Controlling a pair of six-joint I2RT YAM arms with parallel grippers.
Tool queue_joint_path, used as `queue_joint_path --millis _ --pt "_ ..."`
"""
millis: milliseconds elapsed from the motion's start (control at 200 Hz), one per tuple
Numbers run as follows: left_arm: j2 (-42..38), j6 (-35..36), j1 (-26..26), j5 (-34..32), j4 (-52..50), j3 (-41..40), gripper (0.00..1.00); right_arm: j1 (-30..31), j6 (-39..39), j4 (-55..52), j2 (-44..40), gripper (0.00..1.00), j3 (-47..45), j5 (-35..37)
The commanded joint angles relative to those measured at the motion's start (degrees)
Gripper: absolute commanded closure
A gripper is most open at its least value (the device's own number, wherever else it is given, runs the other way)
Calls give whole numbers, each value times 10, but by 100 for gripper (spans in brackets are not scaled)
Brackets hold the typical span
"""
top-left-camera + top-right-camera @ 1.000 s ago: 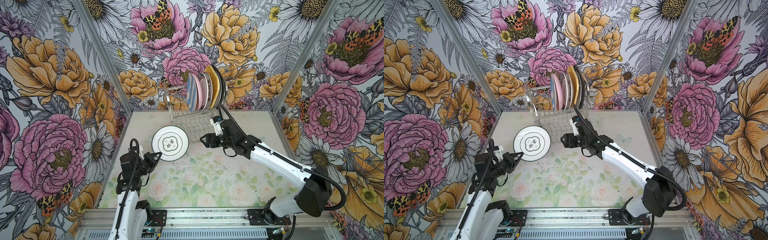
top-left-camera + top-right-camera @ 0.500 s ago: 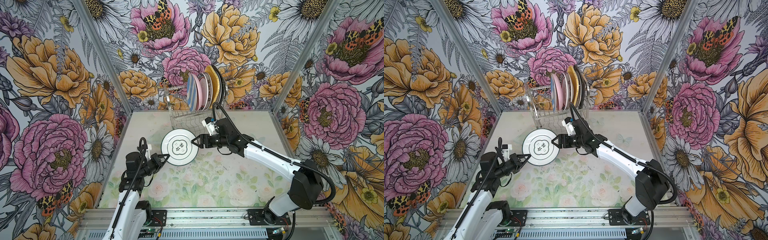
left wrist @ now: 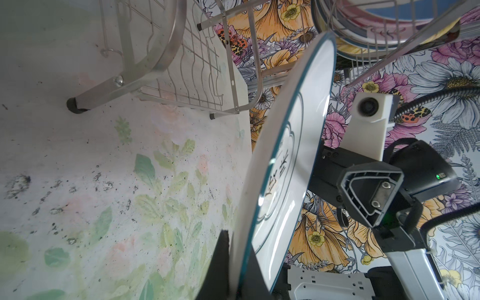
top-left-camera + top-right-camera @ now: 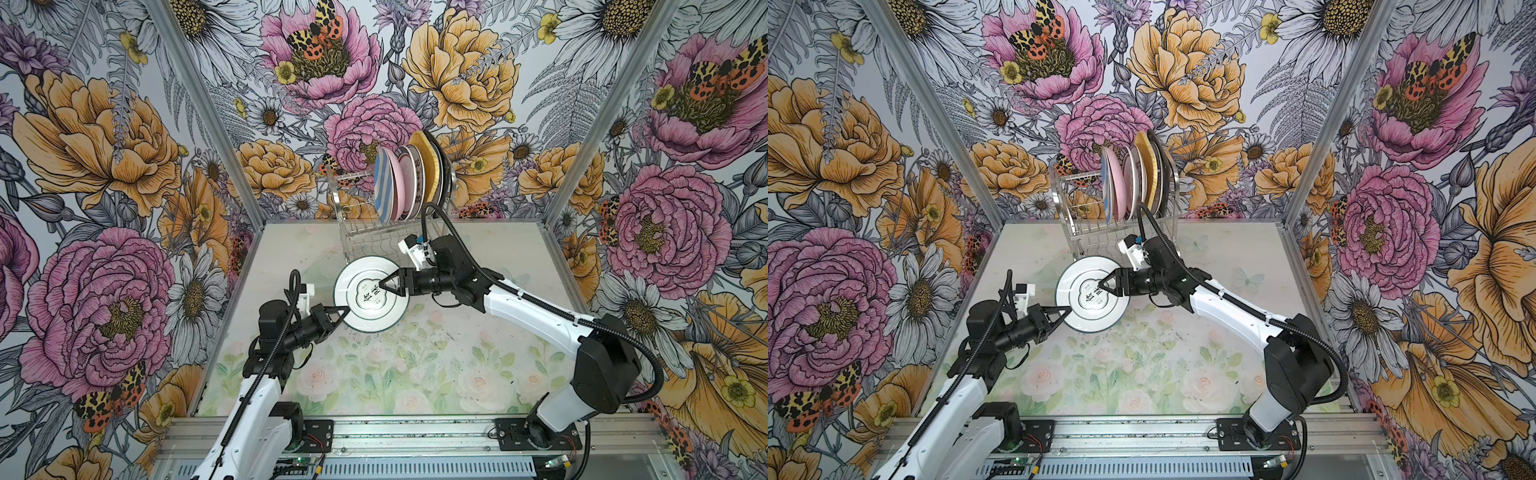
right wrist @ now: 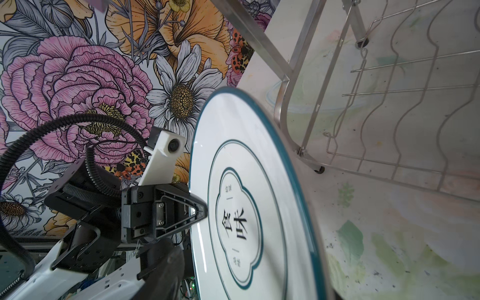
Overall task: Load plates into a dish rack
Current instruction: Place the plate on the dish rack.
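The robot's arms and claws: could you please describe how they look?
The left arm and right arm have white shells and black joints. The left claw and right claw are black, with triangular, hollow-framed fingers. Ribbed black hoses run along each arm; white camera blocks sit at the wrists.

White plate (image 4: 1080, 300), rim pinched by left gripper (image 4: 1068, 310); right gripper (image 4: 1101, 288) over it

A surface (image 4: 415, 374) printed with pale roses and green leaves carries scattered dark specks (image 3: 18, 181). Wallpaper (image 4: 104, 145) of pink and orange blooms, daisies and spotted moths covers the left, far and right walls, joined by aluminium posts (image 4: 199, 112). A metal rail (image 4: 415, 434) edges the near side.
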Motion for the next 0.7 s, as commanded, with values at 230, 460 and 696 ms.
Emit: queue_joint_path --millis 230,460,696 --pt "20 -7 -23 39 63 34 100 6 9 56 -1 54 -18 -43" --pt "23 -8 -26 39 64 33 100 5 9 60 -7 74 -20 -47" --pt "29 -7 -26 33 65 35 100 6 12 62 -15 99 -27 -46"
